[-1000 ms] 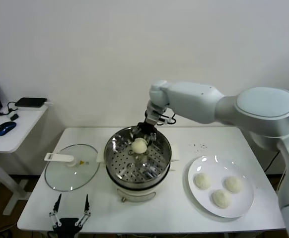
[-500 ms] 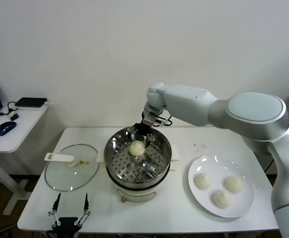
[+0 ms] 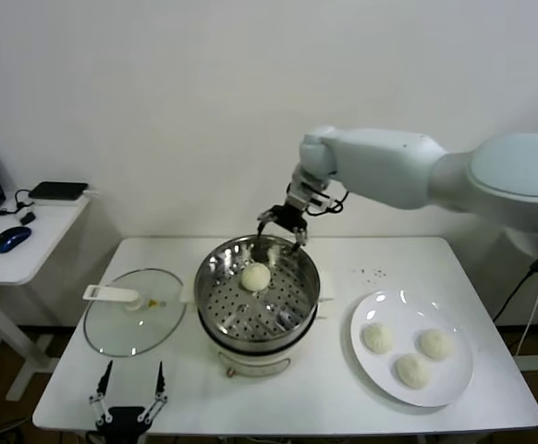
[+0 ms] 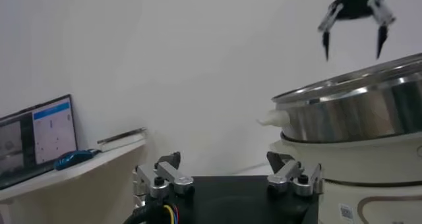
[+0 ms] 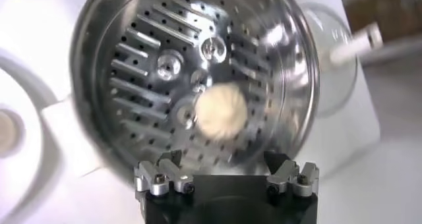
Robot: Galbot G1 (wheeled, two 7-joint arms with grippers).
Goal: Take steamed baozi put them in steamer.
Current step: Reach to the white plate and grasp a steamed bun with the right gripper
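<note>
- Right tool [image 3: 283, 227]: fingers spread wide, nothing between them, hanging above the steamer's [image 3: 256, 291] far rim.
- One bun [image 3: 255, 277] lying loose on the perforated floor of the steamer, toward its back half; below the right tool and slightly nearer the robot, clearly apart from the fingers.
- Same bun [image 5: 221, 112] seen from the right wrist: sitting near the basket's centre, untouched, directly ahead of the spread fingers.
- Three buns [image 3: 408, 355] left on the white plate [image 3: 361, 356], on the tabletop [image 3: 343, 393] to the right of the steamer, well apart from the right tool.
- Left tool [image 3: 128, 402]: parked low at the tabletop's near edge, in front of the glass lid [image 3: 132, 314]; fingers apart, nothing held.
- Step in hand, as judged: clearing the steamer to fetch the next bun; one of four placed.
- Advice: lift clear of the steel rim before swinging right; approach a plate bun from straight above, fingers straddling it; close gently, soft dough likely to dent; set next bun in bare floor beside the first, not on it.
</note>
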